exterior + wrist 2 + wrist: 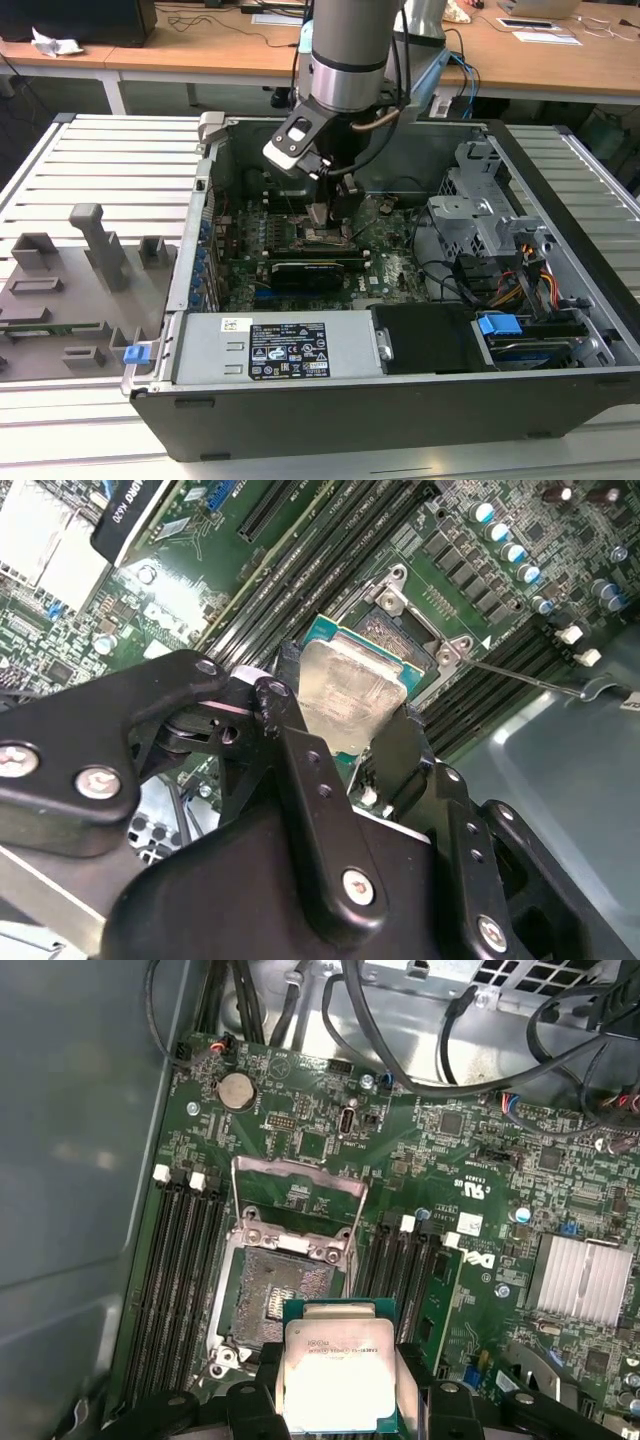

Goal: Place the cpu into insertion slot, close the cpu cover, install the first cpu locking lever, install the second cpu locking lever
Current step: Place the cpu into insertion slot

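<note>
1. The cpu [338,1372] hangs level, metal top up, over the edge of the bare socket [275,1295], not yet seated.
2. The gripper [338,1392] pinches its opposite edges, seemingly to spare the underside.
3. The cover [296,1164] stands swung open, apparently to clear the socket.
4. Print marks the chip's top and the board [480,1140].

Unobstructed socket [272,1295] beside raised cpu cover [298,1166]
</note>
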`<action>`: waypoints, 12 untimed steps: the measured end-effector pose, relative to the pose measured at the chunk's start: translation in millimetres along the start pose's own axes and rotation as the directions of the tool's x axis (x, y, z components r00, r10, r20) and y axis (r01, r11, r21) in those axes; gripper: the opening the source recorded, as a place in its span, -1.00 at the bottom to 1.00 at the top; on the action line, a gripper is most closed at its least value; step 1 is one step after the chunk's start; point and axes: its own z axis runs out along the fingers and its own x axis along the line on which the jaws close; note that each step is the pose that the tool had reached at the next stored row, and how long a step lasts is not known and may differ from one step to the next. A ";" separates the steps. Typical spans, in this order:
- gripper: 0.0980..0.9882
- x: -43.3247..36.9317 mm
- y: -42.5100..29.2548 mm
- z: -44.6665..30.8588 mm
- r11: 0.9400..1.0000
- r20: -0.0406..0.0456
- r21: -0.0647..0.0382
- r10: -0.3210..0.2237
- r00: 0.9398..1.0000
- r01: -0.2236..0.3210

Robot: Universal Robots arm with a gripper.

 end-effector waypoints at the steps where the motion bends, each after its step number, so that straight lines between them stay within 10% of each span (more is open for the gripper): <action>1: -0.03 -0.1 0.0 1.6 1.000 -0.001 0.003 0.000 1.000 0.000; 12: -0.03 1.5 0.5 15.1 1.000 -0.001 0.004 0.001 1.000 -0.001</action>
